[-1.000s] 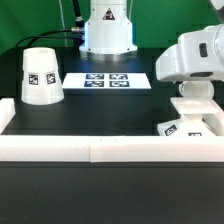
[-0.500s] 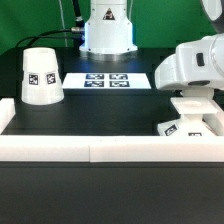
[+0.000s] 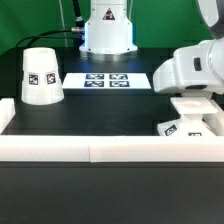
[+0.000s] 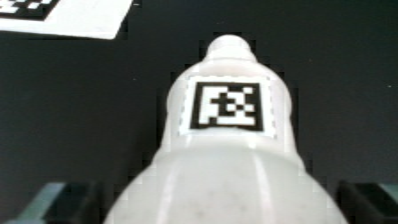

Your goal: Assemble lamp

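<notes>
In the exterior view, the arm's white housing (image 3: 192,68) is cut off by the picture's edge at three o'clock. The tool (image 3: 190,108) beneath it is partly screened, so the stand of its jaws cannot be told. The tagged lamp parts (image 3: 186,126) at four o'clock are half hidden behind the white rail (image 3: 100,150) and cannot be told apart. The robot pedestal (image 3: 107,30) is cropped at twelve o'clock. In the wrist view, the bulb (image 4: 222,110) is blurred toward its wider end and cut by the edge. The fingers (image 4: 50,200) are seen only as dark smears beside it, and contact cannot be judged. Only a corner of the marker board (image 4: 54,15) is caught.
</notes>
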